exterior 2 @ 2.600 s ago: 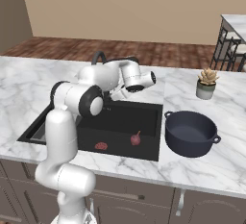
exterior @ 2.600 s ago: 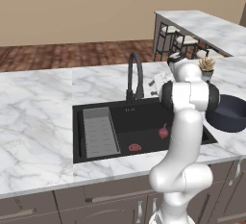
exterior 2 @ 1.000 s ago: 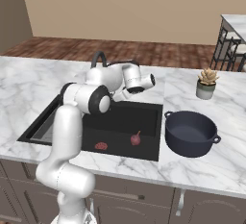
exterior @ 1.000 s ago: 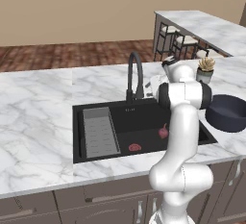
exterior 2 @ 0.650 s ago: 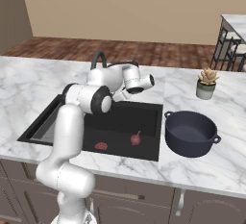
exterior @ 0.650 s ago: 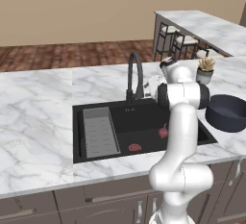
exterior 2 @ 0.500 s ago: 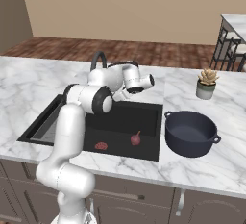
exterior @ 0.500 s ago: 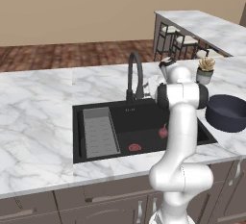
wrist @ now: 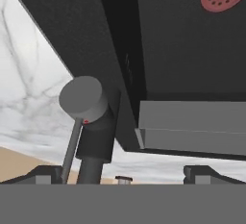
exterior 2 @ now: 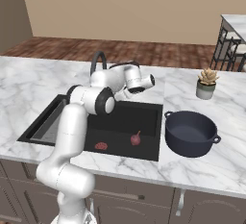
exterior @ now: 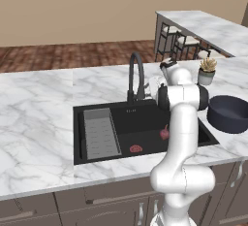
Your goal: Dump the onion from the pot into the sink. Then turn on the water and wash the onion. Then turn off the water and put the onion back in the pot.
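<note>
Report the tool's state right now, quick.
Tool: open, holding nothing, up by the faucet at the back of the sink.

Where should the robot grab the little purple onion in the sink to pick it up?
Probably around the onion's round belly, coming straight down from above. It lies apart from the red drain on the flat sink floor, its pointed tip up, so fingers have room either side.
</note>
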